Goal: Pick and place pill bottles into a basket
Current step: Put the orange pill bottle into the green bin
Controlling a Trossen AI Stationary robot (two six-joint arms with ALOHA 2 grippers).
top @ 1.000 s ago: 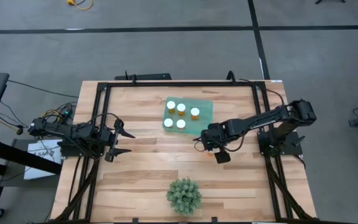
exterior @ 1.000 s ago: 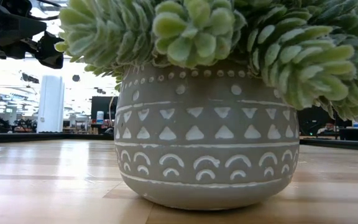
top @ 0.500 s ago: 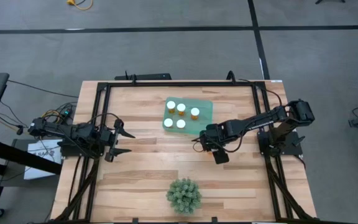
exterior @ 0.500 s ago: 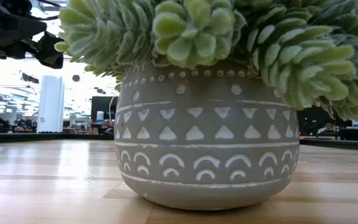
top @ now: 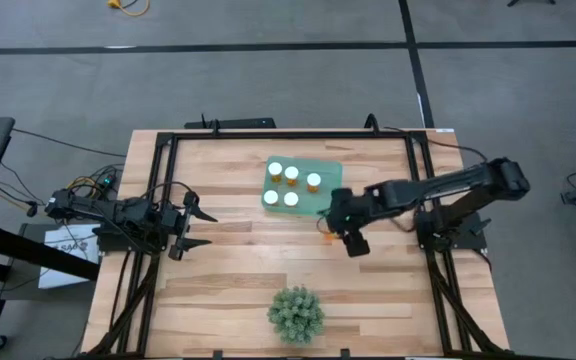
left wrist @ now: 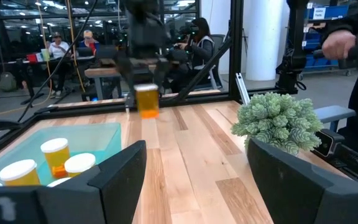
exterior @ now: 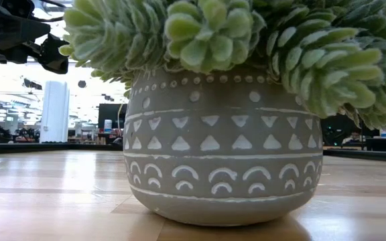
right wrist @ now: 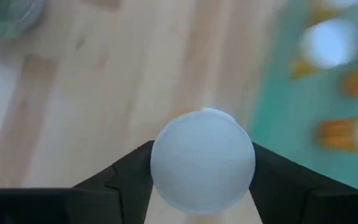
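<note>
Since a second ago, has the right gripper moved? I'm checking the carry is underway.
Yes. In the high view the right gripper, shut on a bottle, has risen off the table and shifted slightly toward the basket.

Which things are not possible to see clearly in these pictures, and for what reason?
- Low view: the plant pot fills the frame and hides the basket, bottles and right gripper.
- High view: the carried pill bottle is mostly hidden under the right gripper.
- Right wrist view: the basket and its bottles are blurred.
</note>
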